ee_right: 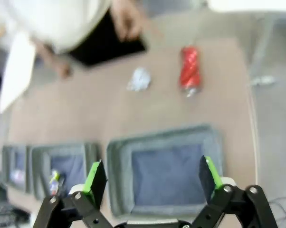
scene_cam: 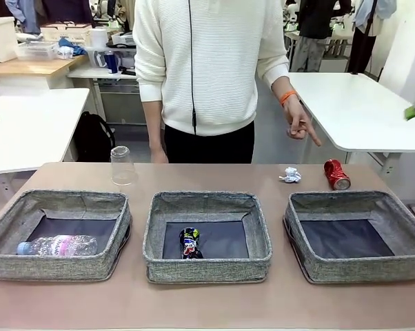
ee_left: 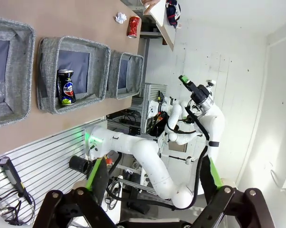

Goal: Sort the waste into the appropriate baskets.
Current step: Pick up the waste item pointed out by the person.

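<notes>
Mid-sort: the right claw (ee_right: 151, 183), released and empty, hovers above an empty basket (ee_right: 164, 137). The crushed red can (ee_right: 189, 69) lies ahead of it, past the basket, so the next move probably calls for a forward reach. The left claw (ee_left: 150, 178) is likewise released.

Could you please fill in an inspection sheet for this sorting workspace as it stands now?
Surface: brown table, no spills seen.
Job's things: left basket holds the bottle; middle basket holds the dark can; right basket holds nothing. The upturned cup, paper ball and red can sit on the table behind the baskets.
Clutter: nothing seen.
Grippers: left gripper open, nothing between its fingers; right gripper open, above the right basket.
Cables: black cord hangs down the person's sweater.
Surroundings: person at the far side, hand pointing down near the red can; white tables beyond.
</notes>
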### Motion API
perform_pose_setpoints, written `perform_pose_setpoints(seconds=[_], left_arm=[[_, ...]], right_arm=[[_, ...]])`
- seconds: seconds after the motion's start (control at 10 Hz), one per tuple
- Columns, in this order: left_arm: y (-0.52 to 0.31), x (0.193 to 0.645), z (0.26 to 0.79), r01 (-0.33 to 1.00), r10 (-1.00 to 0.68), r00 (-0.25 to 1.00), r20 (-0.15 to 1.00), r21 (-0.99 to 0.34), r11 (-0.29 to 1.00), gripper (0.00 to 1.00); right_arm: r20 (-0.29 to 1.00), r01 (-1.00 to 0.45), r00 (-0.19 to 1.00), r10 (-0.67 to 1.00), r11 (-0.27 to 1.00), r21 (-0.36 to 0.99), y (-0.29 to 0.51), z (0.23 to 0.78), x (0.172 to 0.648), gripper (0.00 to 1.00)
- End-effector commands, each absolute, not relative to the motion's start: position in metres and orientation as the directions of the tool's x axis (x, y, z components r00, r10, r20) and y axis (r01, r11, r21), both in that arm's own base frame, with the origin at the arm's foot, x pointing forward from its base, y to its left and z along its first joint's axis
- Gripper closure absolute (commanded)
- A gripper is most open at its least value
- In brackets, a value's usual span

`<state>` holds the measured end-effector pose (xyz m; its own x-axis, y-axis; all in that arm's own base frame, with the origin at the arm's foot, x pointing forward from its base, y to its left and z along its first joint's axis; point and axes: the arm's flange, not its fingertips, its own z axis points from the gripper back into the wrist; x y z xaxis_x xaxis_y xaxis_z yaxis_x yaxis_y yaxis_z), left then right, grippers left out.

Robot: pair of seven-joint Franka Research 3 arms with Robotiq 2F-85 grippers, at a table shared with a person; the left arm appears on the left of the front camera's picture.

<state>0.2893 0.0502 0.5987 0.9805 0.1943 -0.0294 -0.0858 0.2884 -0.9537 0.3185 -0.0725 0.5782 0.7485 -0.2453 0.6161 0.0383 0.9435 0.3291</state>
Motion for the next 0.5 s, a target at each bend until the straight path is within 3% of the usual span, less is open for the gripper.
perform_pose_setpoints(seconds=[0.0, 0.2, 0.3, 0.4], left_arm=[[0.054, 0.287, 0.600, -0.071, 0.179, 0.984, -0.018, -0.953, 0.296, 0.00], [0.054, 0.287, 0.600, -0.071, 0.179, 0.984, -0.018, -0.953, 0.296, 0.00], [0.054, 0.287, 0.600, -0.071, 0.179, 0.984, -0.018, -0.953, 0.296, 0.00], [0.054, 0.287, 0.600, -0.071, 0.179, 0.984, -0.018, -0.953, 0.296, 0.00]], right_arm=[[0.527, -0.016, 0.826, -0.198, 0.928, 0.373, -0.069, 0.567, 0.323, 0.00], [0.527, -0.016, 0.826, -0.198, 0.928, 0.373, -0.069, 0.567, 0.323, 0.00], [0.593, 0.013, 0.773, -0.225, 0.940, 0.340, -0.069, 0.573, 0.318, 0.00], [0.536, 0.052, 0.813, -0.225, 0.946, 0.319, -0.069, 0.575, 0.336, 0.00]])
